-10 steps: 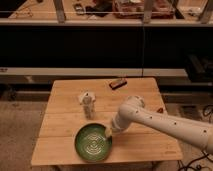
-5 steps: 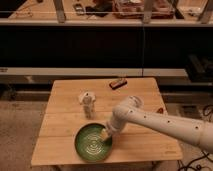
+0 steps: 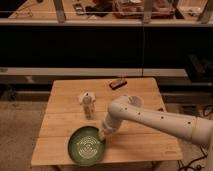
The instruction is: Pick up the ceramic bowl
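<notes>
The ceramic bowl (image 3: 86, 146) is a wide, shallow green bowl with pale rings inside. It sits on the wooden table (image 3: 65, 105) near the front edge, left of centre. My gripper (image 3: 102, 134) is at the end of the white arm (image 3: 150, 116), which reaches in from the right. It sits at the bowl's right rim, over the edge of the bowl.
A small translucent white cup (image 3: 88, 103) stands behind the bowl near the table's middle. A dark flat object (image 3: 117, 83) lies at the table's far edge. Dark shelving and a railing run behind the table.
The arm has shifted slightly left and down, bringing the gripper closer onto the bowl's right rim. The bowl has moved slightly left and toward the front; the cup and dark object have not moved.
</notes>
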